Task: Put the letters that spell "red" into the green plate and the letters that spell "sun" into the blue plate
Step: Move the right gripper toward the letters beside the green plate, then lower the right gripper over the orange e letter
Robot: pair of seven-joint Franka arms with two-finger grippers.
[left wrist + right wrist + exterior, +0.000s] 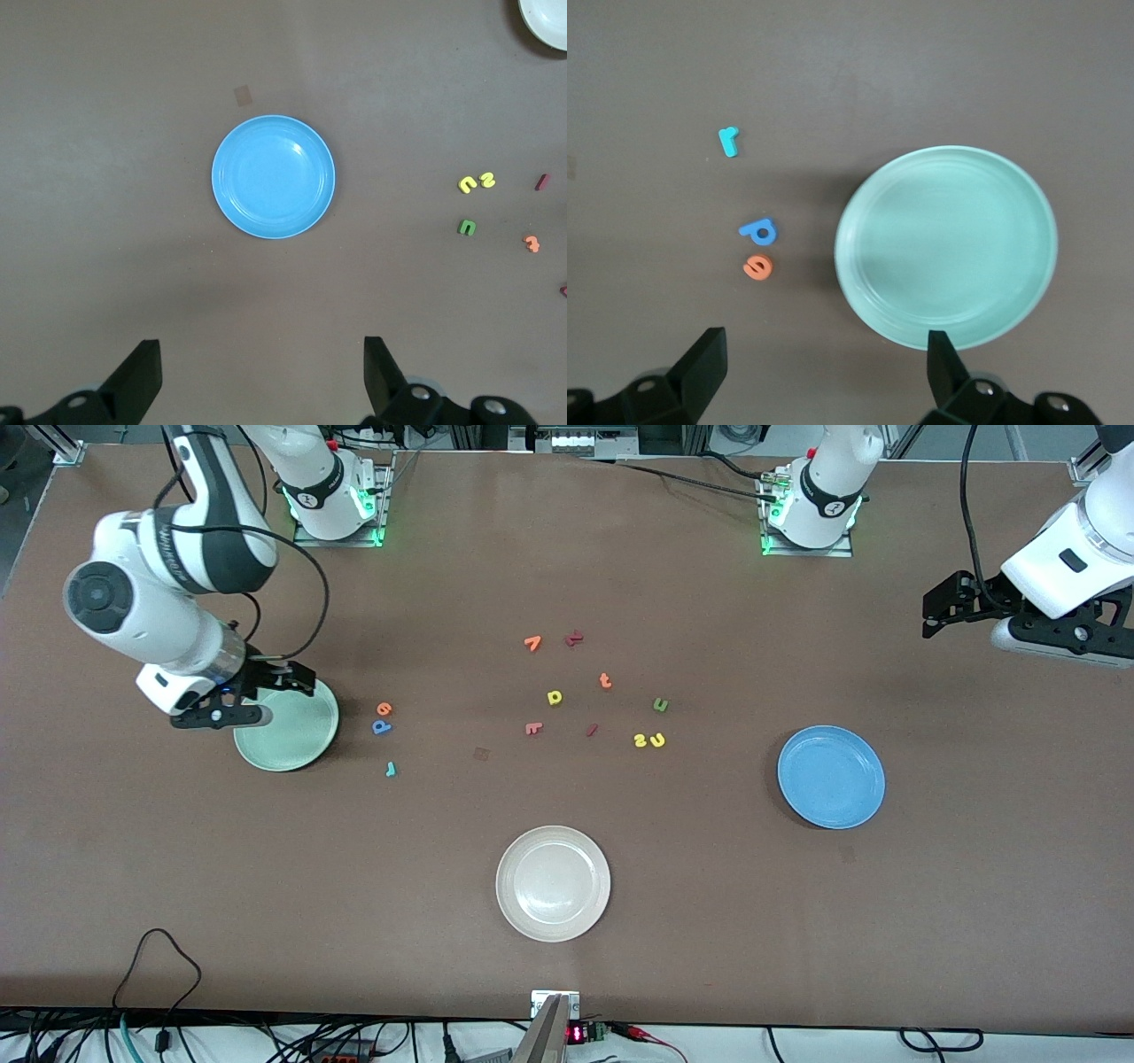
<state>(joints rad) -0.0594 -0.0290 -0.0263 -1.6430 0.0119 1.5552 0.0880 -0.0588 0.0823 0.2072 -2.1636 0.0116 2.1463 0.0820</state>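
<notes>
Currently, no letter lies in either plate. The right claw (241,710) hovers released over the rim of the green plate (297,735), so the right arm is nearer the "red" group: orange e (384,708) and blue d (381,726) close together, teal r (391,769) nearer the front camera, all just beside that plate toward the table's middle. The left claw (943,607) hangs released over bare table, well apart from the blue plate (831,776); yellow s (640,740), yellow u (657,740) and green n (660,705) lie mid-table.
</notes>
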